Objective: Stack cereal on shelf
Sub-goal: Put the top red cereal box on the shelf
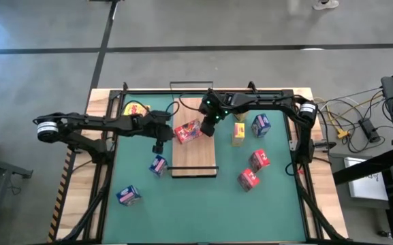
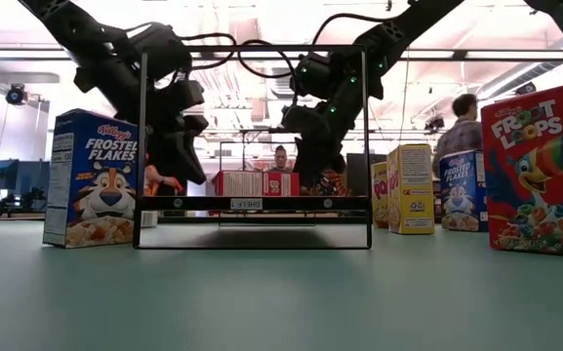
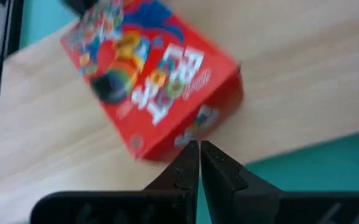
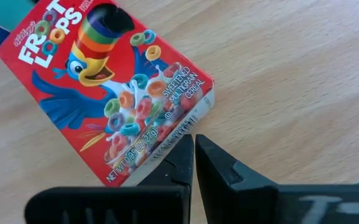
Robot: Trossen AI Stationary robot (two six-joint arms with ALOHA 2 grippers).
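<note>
Red box [image 1: 187,131] lies flat on the shelf [image 1: 195,160], skewed, toward the board's 11 o'clock part. Both tools flank it: left tool [image 1: 161,131] at the box's 9 o'clock, just off the board edge; right tool [image 1: 208,127] at its 3 o'clock, over the wood. Both have fingers pressed together, nothing held. In the wrist views each fingertip pair sits right at a box edge, touching or nearly so, can't tell which.

Other cereal, all on the green mat [image 1: 203,211]: blue box [image 1: 158,165] near the shelf's 8 o'clock corner, another blue [image 1: 128,196] at the mat's 7 o'clock, third blue [image 1: 260,125] and a yellow box [image 1: 238,134] at the shelf's 3 o'clock, two more red [image 1: 259,160] [image 1: 248,180] at its 4 o'clock. Yellow box [image 1: 135,109] at the mat's 10 o'clock. Third yellow not clear.

Step looks like squaring the red box w/ closed tips, i.e. nudging, not gripping. To do well: push low on the short edges, small moves, one tool as a stop while the other rotates. Aim long sides parallel w/ the board, box toward the 12 o'clock end so there's room for the rest. Light carton, likely to slide or spin fast; pushing off-centre would twist it more. Mind the wire frame at the ends.
</note>
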